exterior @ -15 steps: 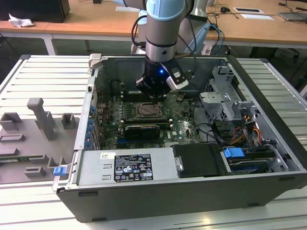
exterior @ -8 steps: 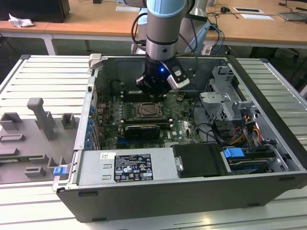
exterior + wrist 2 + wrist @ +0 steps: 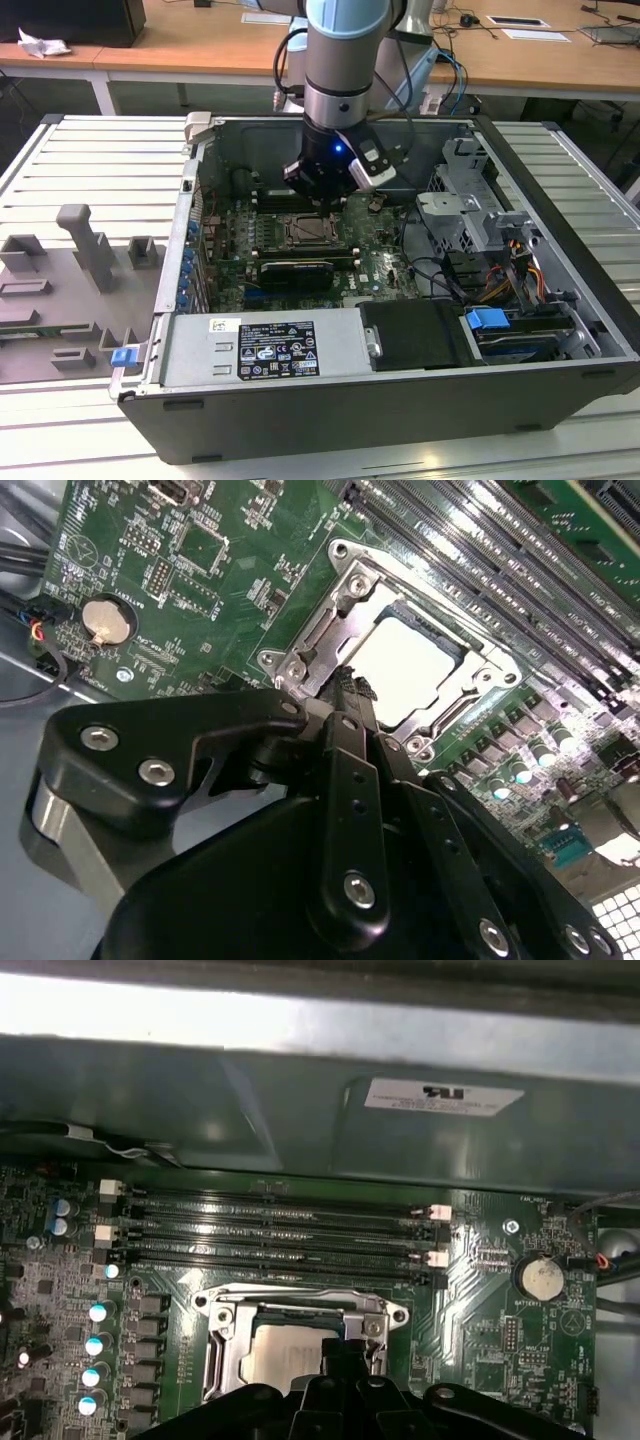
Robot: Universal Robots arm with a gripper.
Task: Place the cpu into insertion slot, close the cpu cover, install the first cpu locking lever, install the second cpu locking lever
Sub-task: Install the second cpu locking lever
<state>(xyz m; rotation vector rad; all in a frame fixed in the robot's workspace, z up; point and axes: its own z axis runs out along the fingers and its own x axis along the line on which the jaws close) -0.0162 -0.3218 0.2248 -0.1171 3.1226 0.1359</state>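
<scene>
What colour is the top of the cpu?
Pale silver-grey; the cpu shows best in the second wrist view.

gripper [image 3: 325, 195]: lowered inside the open computer case [image 3: 560, 200] | insertion slot [image 3: 308, 232]: on green motherboard [image 3: 380, 262], just below and in front of gripper | drive cage [image 3: 470, 205]: beside gripper, toward the exterior view's right

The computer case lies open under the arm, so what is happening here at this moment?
A single robot arm reaches into the open computer case and holds its gripper low over the motherboard, right at the edge of the insertion slot. The cpu already sits in the slot, and the cpu cover lies closed around it. The gripper's fingertips are together beside the cover's frame.
</scene>
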